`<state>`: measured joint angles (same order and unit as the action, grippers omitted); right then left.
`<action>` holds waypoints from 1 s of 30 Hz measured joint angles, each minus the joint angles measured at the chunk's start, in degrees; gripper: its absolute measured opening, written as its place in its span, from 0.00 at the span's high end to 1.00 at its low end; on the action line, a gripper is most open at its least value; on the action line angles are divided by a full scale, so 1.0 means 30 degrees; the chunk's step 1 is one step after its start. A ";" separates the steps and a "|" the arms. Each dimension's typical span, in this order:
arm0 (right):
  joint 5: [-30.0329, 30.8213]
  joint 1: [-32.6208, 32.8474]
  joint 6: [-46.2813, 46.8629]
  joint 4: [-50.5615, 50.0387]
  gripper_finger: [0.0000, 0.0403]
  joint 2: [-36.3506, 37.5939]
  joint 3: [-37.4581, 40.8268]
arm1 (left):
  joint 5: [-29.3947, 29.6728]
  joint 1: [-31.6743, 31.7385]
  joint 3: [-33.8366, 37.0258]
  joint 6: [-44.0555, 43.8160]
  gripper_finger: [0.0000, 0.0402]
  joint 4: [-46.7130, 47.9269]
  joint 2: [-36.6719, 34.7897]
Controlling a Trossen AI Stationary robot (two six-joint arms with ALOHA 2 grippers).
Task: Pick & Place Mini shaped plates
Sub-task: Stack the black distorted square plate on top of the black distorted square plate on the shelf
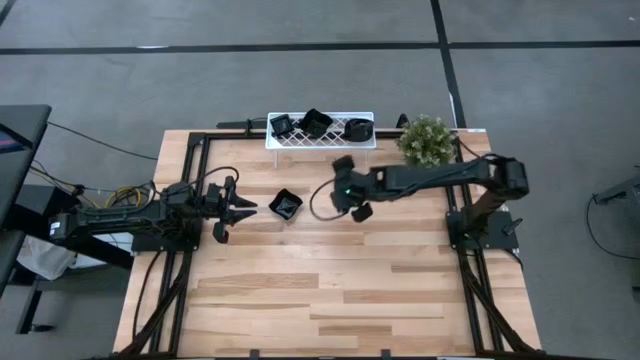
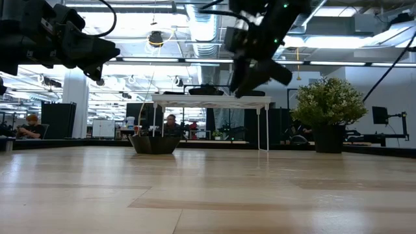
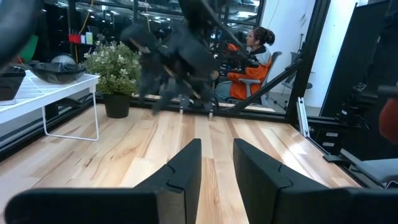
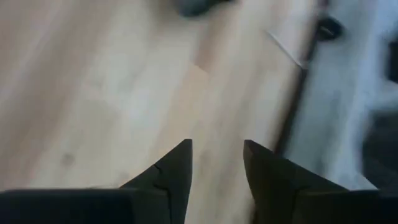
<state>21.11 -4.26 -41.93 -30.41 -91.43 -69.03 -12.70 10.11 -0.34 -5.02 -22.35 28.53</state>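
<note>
Here I have both arms raised above the wooden tabletop point(image 1: 330, 290), neither carrying anything. The right gripper point(image 1: 350, 190) hangs in mid-air near the middle of the tabletop, between the white rack point(image 1: 320, 140) and the one plate point(image 1: 286, 205) left on the wood; its fingers point(image 4: 177, 171) stand apart with only bare boards between them, so it is released and empty. The left gripper point(image 1: 238, 208) waits raised over the left side, pointing toward that same plate, its fingers point(image 3: 186, 168) parted a little with nothing between them.

Three plates point(image 1: 315, 124) already sit on the rack, at the far edge of the tabletop: one at its left, one beside it, one at its right end. I judge these to be the delivered pieces and the lone plate, which lies between the two grippers and apart from both, to be the next pick. I read the right arm's height as a carry-clearance posture, keeping it above the rack's legs.

A potted plant point(image 1: 426, 140) stands just beside the rack's right end. The surface is pale planking, lying inside a black frame. Beyond it the low view shows an open workshop with bright ceiling lights, ducting and seated people point(image 2: 170, 123); another person point(image 3: 249, 53) sits behind the far edge.
</note>
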 joint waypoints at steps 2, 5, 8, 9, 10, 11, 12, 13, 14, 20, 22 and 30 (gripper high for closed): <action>-0.0664 0.0112 -0.0516 0.1298 0.67 -0.1028 -0.0034 | -0.0002 0.0000 0.0000 0.0007 0.76 -0.0008 0.0007; -0.1672 0.0213 -0.1639 0.2885 0.69 -0.2579 -0.0017 | 0.0003 0.0000 0.0000 0.0003 0.76 -0.0035 0.0000; -0.2146 0.0375 -0.3289 0.4562 0.69 -0.3804 -0.0008 | 0.0006 0.0000 0.0000 0.0004 0.76 -0.0182 0.0000; -0.2474 0.0410 -0.3789 0.5236 0.69 -0.4075 -0.0015 | -0.0008 0.0000 0.0000 0.0003 0.76 -0.0213 -0.0007; -0.3002 0.0457 -0.4275 0.5626 0.69 -0.4328 -0.0015 | -0.0005 0.0000 0.0000 0.0005 0.76 -0.0261 0.0007; -0.3569 0.0525 -0.4720 0.6149 0.69 -0.4583 -0.0132 | 0.0006 0.0000 0.0000 0.0001 0.76 -0.0300 0.0006; -0.4096 0.0574 -0.5075 0.6456 0.69 -0.4745 -0.0281 | -0.0002 0.0000 0.0000 0.0007 0.76 -0.0306 0.0000; -0.4499 0.0587 -0.5427 0.6431 0.69 -0.4929 -0.0438 | -0.0002 0.0000 0.0000 0.0007 0.76 -0.0329 -0.0001; -0.4827 0.0588 -0.5744 0.6601 0.68 -0.5179 -0.0736 | 0.0000 0.0000 0.0000 0.0006 0.76 -0.0399 0.0000; -0.6129 0.0614 -0.6722 0.6587 0.68 -0.6657 -0.1968 | 0.0013 0.0000 0.0000 0.0000 0.76 -0.0489 0.0044; -0.6502 0.0467 -0.6882 0.6919 0.68 -0.7277 -0.2668 | -0.0014 0.0000 0.0000 0.0007 0.76 -0.0586 -0.0013; -0.7072 0.0252 -0.7716 0.6631 0.68 -0.8910 -0.4665 | 0.0005 0.0000 0.0000 0.0004 0.76 -0.0881 0.0166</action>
<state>-0.11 -3.51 -65.08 -10.52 -118.16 -83.03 -12.69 10.11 -0.34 -5.00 -24.99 29.03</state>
